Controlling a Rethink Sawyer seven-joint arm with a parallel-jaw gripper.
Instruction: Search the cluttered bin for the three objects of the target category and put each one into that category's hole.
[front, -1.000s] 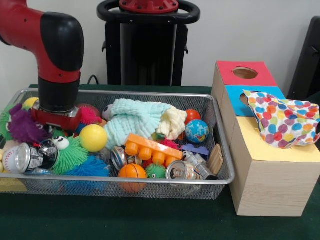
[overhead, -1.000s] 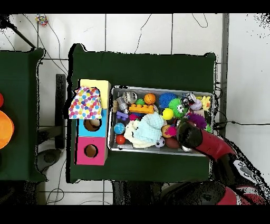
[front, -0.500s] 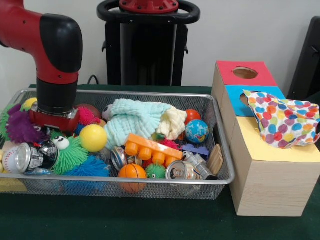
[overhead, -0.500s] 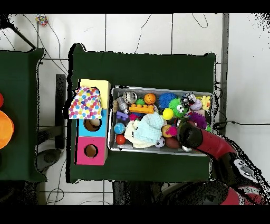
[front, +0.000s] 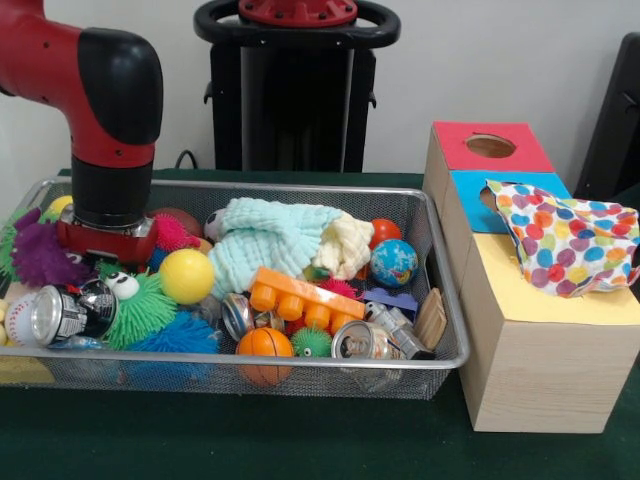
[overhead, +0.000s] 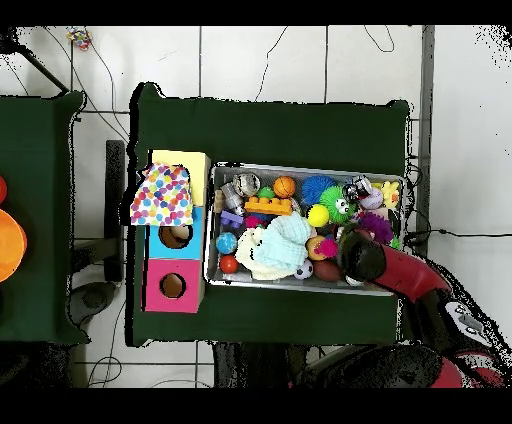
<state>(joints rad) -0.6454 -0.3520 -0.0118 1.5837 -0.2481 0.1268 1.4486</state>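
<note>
The wire mesh bin (front: 440, 300) is packed with toys, cans and cloths. My gripper (front: 105, 248) is down among them at the bin's left end, its red and black wrist between a purple fuzzy toy (front: 42, 255) and a pink spiky ball (front: 176, 232). Toys hide its tips. In front of it lie a yellow ball (front: 187, 275), a green spiky toy with eyes (front: 140, 308) and a can (front: 55, 315). From overhead the gripper (overhead: 350, 250) is at the bin's right end. The wooden box (front: 530, 360) has a red section with a hole (front: 491, 146), a blue one and a yellow one.
A polka-dot cloth (front: 565, 245) drapes over the box's blue and yellow tops, covering part of the blue hole. A pale green cloth (front: 265, 245), an orange brick (front: 300, 298), a basketball (front: 265, 345), a globe ball (front: 394, 262) and another can (front: 360, 342) fill the bin's middle and right.
The arm has edged slightly to the left in the front view. The purple fuzzy toy beside it has shifted slightly too.
</note>
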